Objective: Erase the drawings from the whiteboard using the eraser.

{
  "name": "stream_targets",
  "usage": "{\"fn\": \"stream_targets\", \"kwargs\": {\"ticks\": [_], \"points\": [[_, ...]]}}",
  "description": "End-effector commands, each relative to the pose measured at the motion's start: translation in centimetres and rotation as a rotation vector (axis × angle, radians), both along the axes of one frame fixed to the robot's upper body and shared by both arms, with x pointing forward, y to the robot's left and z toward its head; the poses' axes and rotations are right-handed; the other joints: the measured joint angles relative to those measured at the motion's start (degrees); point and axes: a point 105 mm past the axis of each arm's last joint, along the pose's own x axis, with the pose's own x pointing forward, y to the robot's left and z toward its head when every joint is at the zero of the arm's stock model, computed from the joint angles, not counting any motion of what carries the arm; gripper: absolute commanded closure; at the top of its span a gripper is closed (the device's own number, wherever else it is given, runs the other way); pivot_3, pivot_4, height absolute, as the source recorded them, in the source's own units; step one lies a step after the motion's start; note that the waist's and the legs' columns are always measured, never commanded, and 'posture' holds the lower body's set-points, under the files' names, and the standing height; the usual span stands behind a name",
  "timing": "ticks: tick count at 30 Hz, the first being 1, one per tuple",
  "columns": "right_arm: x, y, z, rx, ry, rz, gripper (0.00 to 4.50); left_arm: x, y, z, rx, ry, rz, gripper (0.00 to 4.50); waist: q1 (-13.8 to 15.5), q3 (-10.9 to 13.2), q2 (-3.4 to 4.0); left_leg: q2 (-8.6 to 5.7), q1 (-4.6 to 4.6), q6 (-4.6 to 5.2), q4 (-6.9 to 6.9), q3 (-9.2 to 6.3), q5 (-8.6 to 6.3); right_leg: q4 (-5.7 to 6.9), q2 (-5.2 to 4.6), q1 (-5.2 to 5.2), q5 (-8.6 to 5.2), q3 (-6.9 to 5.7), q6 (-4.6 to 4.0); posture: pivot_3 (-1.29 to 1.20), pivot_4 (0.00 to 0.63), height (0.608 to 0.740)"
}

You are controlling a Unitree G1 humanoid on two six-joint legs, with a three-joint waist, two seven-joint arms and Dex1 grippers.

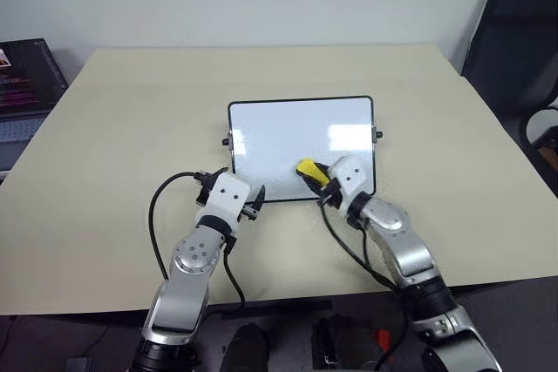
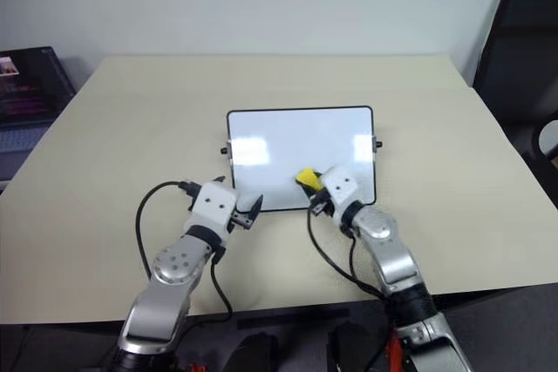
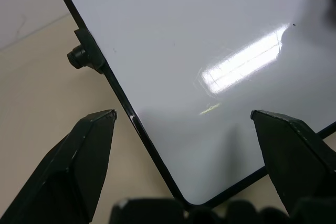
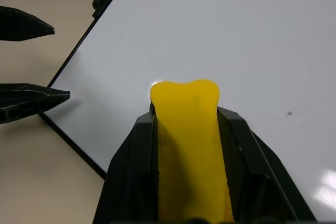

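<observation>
1. Centre of the frame: the whiteboard (image 1: 301,132) lies flat on the counter (image 1: 113,128).
2. Right gripper (image 4: 185,109): jaws clamped on the eraser (image 1: 310,170), whose tip meets the board near the middle of its lower edge.
3. Left gripper (image 3: 184,121): jaws spread wide, straddling the board's lower left corner, holding nothing.
4. Drawings: none discernible; one tiny speck (image 4: 289,113) shows.
5. Risk: nothing pins the board, so a stroke could push it along.
6. Containers: none present.
</observation>
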Motion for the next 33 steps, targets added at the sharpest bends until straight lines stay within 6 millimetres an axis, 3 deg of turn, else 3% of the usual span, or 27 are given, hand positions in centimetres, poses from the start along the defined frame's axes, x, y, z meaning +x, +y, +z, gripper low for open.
{"fn": "stream_targets", "kwargs": {"ticks": [1,8,16,21,24,33], "points": [[-0.8,-0.4,1.1,0.027,-0.018,-0.001,3.3,-0.1,-0.8,1.2,-0.012,-0.053,-0.039,0.0,-0.01,0.0,0.0,0.0,0.01,0.0,0.0,0.0,0.0,0.0,0.0,0.0,0.0,0.0,0.0,0.0,0.15,0.74],[-0.3,-2.2,0.9,0.023,-0.009,-0.11,3.3,0.2,-1.6,1.3,-0.012,-0.055,-0.09,0.0,-0.14,0.0,0.0,0.0,0.07,0.0,0.08,0.02,0.0,0.05,0.04,0.02,0.0,-0.04,-0.01,0.0,0.15,0.74],[-0.5,-10.6,2.2,0.013,-0.013,-0.432,3.3,0.7,-6.8,3.0,-0.143,-0.123,-0.372,0.0,0.52,0.02,-0.01,-0.1,-0.06,-0.01,0.08,0.08,-0.01,-0.04,-0.01,0.01,0.01,-0.03,0.07,0.0,0.15,0.74],[-1.3,-13.5,2.5,-0.006,0.018,-0.539,3.3,-0.5,-9.9,3.7,-0.273,-0.087,-0.63,0.0,-0.13,0.02,-0.01,-0.05,0.0,-0.01,0.06,0.15,-0.01,0.06,0.04,0.03,0.01,-0.01,0.05,0.0,0.15,0.74],[-1.8,-15.4,1.9,0.003,0.102,-0.614,3.3,-1.4,-11.6,3.8,-0.32,-0.027,-0.822,0.0,-0.21,0.02,0.0,-0.04,0.02,0.0,0.07,0.13,0.0,0.1,0.09,0.06,0.0,-0.03,0.04,0.0,0.15,0.74],[-2.3,-18.0,-0.8,0.044,0.323,-0.732,3.3,-2.1,-12.9,2.7,-0.316,0.122,-1.057,0.0,-0.21,0.02,0.0,-0.08,0.03,0.0,0.09,0.19,0.0,0.06,0.09,0.09,0.01,-0.01,0.05,0.0,0.15,0.74]]}}
